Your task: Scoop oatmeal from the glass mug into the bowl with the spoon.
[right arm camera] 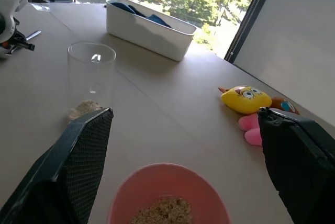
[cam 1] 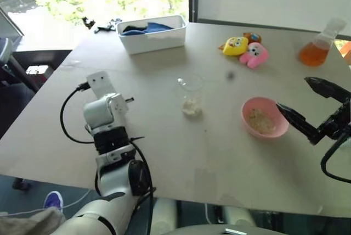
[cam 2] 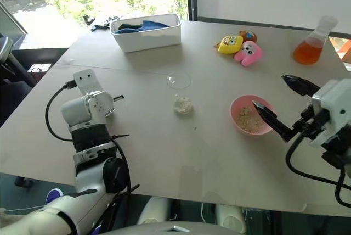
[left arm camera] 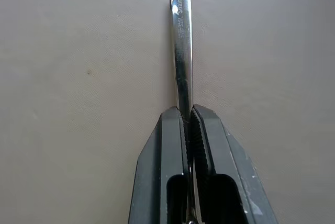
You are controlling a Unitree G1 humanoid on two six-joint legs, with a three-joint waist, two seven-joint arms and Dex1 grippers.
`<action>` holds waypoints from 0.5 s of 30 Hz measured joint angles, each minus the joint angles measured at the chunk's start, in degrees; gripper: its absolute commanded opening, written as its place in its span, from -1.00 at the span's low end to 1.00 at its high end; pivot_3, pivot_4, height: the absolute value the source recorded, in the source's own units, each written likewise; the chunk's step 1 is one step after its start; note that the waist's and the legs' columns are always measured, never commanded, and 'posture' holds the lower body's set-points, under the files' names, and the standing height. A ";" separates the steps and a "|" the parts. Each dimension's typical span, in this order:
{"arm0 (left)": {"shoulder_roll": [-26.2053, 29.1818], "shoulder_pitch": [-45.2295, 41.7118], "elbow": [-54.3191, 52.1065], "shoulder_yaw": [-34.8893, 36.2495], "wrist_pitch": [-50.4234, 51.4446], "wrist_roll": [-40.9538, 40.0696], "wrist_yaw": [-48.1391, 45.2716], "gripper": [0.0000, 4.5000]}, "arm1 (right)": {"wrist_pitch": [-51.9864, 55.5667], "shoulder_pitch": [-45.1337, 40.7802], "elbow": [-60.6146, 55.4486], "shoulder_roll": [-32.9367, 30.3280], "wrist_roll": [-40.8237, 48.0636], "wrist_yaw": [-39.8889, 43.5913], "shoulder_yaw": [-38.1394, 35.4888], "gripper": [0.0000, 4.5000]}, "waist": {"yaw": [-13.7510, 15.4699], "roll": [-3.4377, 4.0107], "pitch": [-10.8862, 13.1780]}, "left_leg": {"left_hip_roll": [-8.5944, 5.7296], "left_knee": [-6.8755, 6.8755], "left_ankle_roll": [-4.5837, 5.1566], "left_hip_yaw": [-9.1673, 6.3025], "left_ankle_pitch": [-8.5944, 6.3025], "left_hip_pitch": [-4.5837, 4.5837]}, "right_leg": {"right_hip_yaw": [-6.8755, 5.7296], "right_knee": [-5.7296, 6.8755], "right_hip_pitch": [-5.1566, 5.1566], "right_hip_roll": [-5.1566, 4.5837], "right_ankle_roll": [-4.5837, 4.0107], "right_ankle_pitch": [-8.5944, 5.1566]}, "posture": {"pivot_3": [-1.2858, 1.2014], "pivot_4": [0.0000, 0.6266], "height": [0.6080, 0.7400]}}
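**Gripping the spoon: left pincer clamped, right pincer spread wide**

Clamping down on the spoon (left arm camera: 181, 51), the left pincer (left arm camera: 189, 116) has both black fingers pressed tight against the shiny handle, which runs straight out past the fingertips and lies low over the bare worktop (cam 1: 164, 158). The handle's rounded end points away from the pincer; the spoon's bowl end is hidden from sight.

Over on the other side, the right pincer (cam 1: 299, 100) hangs above the worktop with its fingers spread far apart and nothing between them. Just beside its lower finger sits the pink bowl (cam 1: 265, 117), with a scatter of beige flakes already in its bottom. Beyond the bowl, towards the left pincer, stands the glass mug (right arm camera: 92, 72), upright, clear, and between the two pincers. A pale lump of oatmeal (cam 1: 192, 108) shows at its base; whether it lies inside the glass or against it is hard to tell.

Farther off from both pincers, a white bin (cam 1: 153, 36) holds blue cloth, three plush toys (cam 1: 245, 48) lie together, and a flask of orange liquid (cam 1: 318, 45) stands beyond the right pincer.
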 measured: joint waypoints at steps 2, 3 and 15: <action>3.50 1.20 -0.31 -5.17 -6.52 0.36 -5.32 -1.00 | 3.21 -6.21 1.23 -2.36 7.88 -3.73 0.37 1.00 | 0.26 -0.28 0.29 | 0.00 0.03 -0.13 0.00 0.08 -0.21 | -0.01 0.02 -0.18 -0.01 -0.03 0.02 | 0.03 -0.52 1.00; 4.28 0.94 -1.35 -7.57 -9.02 0.30 -7.46 -1.00 | 3.93 -8.38 1.73 -3.27 10.51 -5.26 0.46 1.00 | 0.64 -0.41 0.36 | -0.01 0.03 -0.15 -0.08 0.10 -0.32 | -0.09 -0.03 -0.22 -0.03 -0.04 0.03 | 0.03 -0.52 1.00; 14.61 -6.29 0.57 -31.42 -62.52 -4.31 -52.36 -1.00 | 17.40 -59.52 27.07 9.61 30.85 -34.03 28.49 0.57 | 1.19 -0.42 0.53 | -0.05 0.07 -0.26 0.00 0.22 -1.99 | -0.32 -0.04 -1.83 -0.41 -0.03 0.05 | 0.03 -0.52 1.00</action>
